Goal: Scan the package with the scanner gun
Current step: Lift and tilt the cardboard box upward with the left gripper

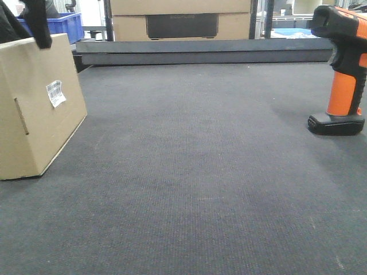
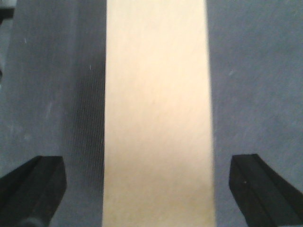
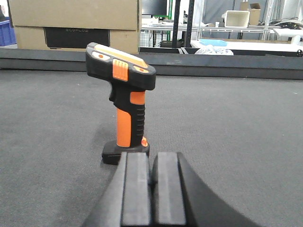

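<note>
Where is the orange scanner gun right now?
In the front view, the scanner gun stands upright on the mat at the far right, opposite the package at left.

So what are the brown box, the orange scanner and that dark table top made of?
The box looks like matte tan cardboard, with folded edges and a white paper label. The scanner seems moulded plastic, orange and black, its ribbed grip possibly rubbery. The table top looks covered in dark grey fabric or felt; a fine weave shows.
</note>
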You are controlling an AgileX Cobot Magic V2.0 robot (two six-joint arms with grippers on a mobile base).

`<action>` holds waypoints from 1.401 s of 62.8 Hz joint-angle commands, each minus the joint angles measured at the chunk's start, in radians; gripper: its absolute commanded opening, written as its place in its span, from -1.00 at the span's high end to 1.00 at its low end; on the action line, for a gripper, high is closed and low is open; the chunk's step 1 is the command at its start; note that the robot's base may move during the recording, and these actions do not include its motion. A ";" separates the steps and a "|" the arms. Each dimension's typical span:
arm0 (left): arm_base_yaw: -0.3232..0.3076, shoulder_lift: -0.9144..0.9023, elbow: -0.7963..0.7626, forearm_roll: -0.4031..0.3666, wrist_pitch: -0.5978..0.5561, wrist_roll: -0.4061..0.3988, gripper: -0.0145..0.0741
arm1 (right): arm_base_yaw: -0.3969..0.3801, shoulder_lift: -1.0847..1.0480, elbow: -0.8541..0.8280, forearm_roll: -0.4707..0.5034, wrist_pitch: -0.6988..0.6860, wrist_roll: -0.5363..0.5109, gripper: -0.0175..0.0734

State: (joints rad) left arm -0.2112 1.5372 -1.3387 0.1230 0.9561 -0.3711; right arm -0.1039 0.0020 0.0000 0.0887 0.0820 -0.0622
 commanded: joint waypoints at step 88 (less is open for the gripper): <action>-0.012 0.065 -0.185 -0.204 0.137 -0.002 0.92 | -0.005 -0.002 0.000 0.004 -0.021 -0.008 0.97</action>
State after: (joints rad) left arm -0.2169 1.6073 -1.4883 0.0000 1.0888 -0.3711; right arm -0.1039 0.0020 0.0000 0.0887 0.0820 -0.0622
